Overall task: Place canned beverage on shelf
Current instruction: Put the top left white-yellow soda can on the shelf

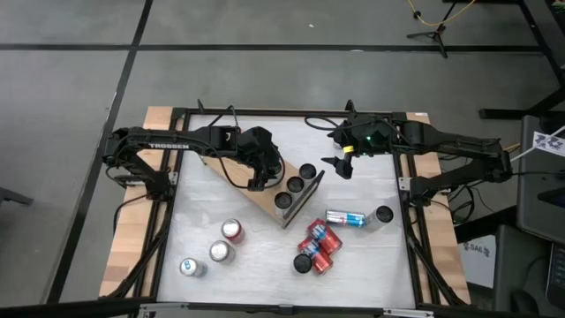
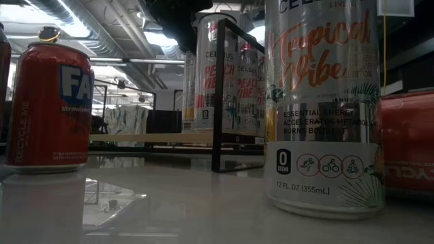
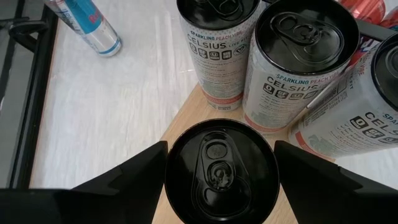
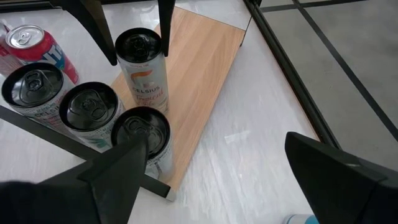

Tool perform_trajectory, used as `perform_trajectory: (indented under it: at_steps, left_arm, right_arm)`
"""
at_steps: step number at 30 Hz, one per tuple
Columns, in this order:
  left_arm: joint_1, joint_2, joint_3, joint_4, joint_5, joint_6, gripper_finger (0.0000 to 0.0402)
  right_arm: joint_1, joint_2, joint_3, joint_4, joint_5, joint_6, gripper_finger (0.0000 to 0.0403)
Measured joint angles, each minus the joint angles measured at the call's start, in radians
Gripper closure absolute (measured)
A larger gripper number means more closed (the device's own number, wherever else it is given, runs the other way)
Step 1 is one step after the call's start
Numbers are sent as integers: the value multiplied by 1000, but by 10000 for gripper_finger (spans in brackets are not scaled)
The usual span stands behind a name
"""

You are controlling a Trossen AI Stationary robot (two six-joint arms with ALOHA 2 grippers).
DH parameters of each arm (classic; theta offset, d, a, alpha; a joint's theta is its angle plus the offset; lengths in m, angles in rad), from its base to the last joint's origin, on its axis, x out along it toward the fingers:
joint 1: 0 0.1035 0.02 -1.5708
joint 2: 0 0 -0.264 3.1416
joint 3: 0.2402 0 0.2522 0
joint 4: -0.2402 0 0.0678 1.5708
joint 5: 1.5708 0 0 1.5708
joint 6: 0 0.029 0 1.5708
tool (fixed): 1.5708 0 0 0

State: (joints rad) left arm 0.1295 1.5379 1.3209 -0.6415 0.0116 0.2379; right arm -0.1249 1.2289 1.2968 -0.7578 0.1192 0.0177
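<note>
Four cans stand on the shelf (image 4: 205,68) now, and I judge the placing step all but done: my left gripper (image 3: 221,171) straddles the fourth can (image 3: 221,169), upright on the board directly between its fingers, jaws spread wide but still gripping it on either side. Three shelved cans (image 3: 298,62) sit just ahead of it, so next I want a release and a straight lift clear without clipping them. Meanwhile my right gripper (image 4: 217,180) hovers wide and empty nearby.
</note>
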Motion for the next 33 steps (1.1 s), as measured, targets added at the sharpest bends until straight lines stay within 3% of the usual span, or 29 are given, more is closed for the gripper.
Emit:
perform_trajectory:
  at_steps: [17,28,33]
  left_arm:
    - [0,0,0,0,-2,-1,115]
    - [-6,0,0,5,-29,-64,15]
    - [-5,-2,0,30,-58,-148,6]
  right_arm:
    - [0,0,0,0,0,0,29]
    - [0,0,0,0,0,0,29]
    - [0,0,0,0,0,0,29]
